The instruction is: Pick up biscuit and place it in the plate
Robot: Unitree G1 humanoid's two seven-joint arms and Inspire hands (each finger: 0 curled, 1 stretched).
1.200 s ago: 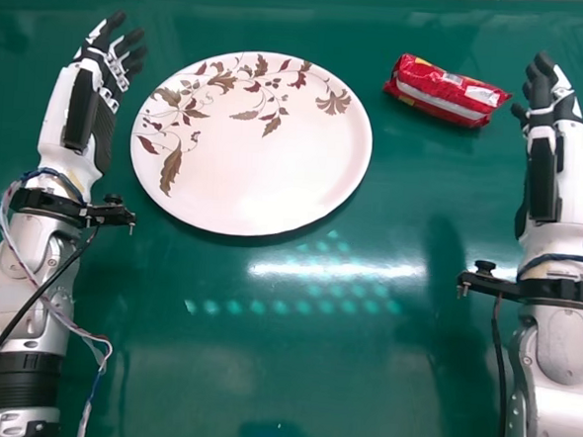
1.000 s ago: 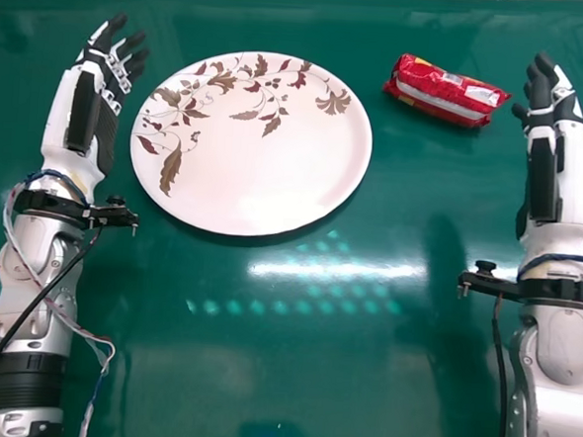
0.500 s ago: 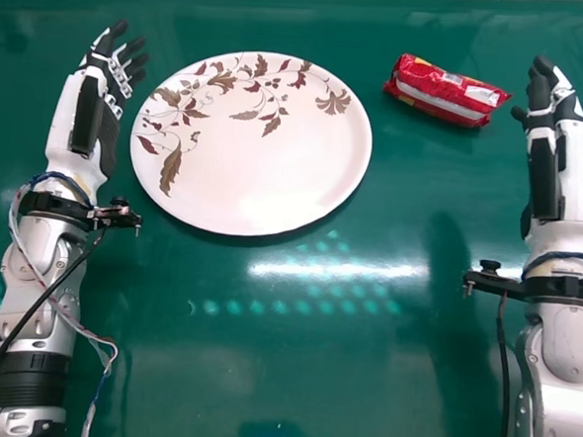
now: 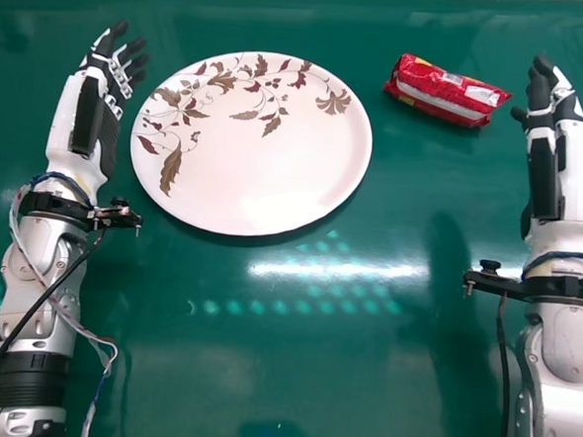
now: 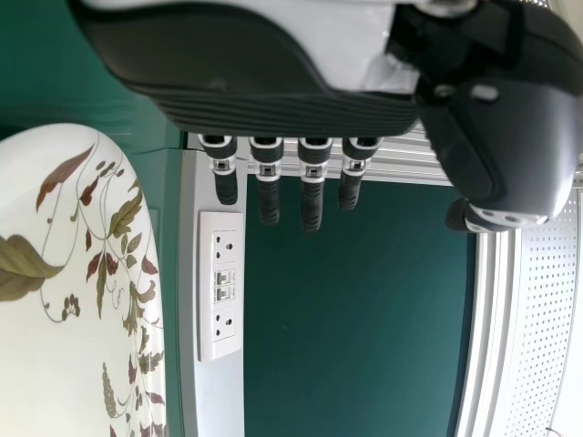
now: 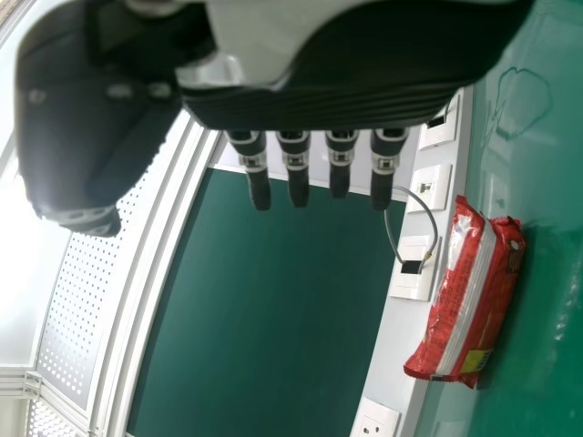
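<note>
My left hand is open at the left of the head view, beside the left rim of the large white plate with its leaf pattern. Over at the right, my right hand is also open, a short gap to the right of the red biscuit packet, which lies flat on the table. The left wrist view has my left hand with straight fingers and part of the plate. In the right wrist view my right hand has straight fingers, and the biscuit packet lies apart from it.
The green table reaches across the work area, with light reflections below the plate. Cables hang along both forearms. Wall sockets on a white strip and a green panel stand beyond the table.
Compared with the earliest frame, my left arm has shifted slightly to the right and toward me. My right arm has moved a little to the right. Plate and packet have stayed put.
</note>
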